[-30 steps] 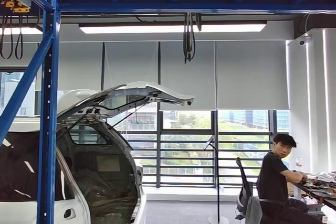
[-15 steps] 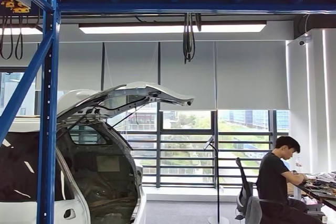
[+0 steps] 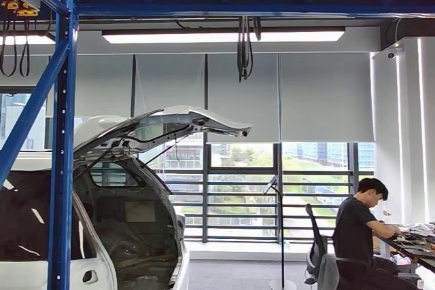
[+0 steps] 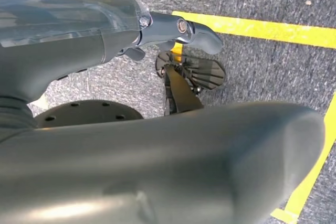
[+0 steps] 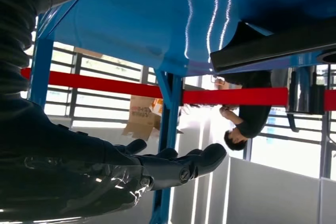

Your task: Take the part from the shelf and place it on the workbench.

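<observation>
A: How far along is it, would you say?

B: Barely begun, by my reading. The head view looks out across a hall: a blue steel rack upright (image 3: 62, 168), a white car body with its hatch raised (image 3: 128, 188), and a person seated at a cluttered tabletop (image 3: 410, 241) on the far right. No part is in sight, so I cannot say where it lies. Finding it, taking it and setting it down are all left to do.

A: And the robot hands?

B: The left robot hand (image 4: 174, 27) hangs over dark grey carpet floor (image 4: 261, 66) with yellow tape lines (image 4: 257, 27). One fingertip juts out with nothing on it, but the arm's grey cover hides the rest, so I cannot tell whether it is released or clenched. The right robot hand (image 5: 174, 163) is released: fingers stretched out flat, a little apart, nothing in them.

A: Where is that one?

B: Raised beside a blue shelf frame. A blue panel (image 5: 158, 24) lies close by it, with a red crossbar (image 5: 233, 96) and a blue post (image 5: 168, 129) beyond. A long black piece (image 5: 277, 45) rests against the blue panel; whether that is the part, I cannot tell.

A: Room to move?

B: Tight on the right, I judge: the panel's edge and the post are near the fingers. The left arm has open floor around it.
</observation>
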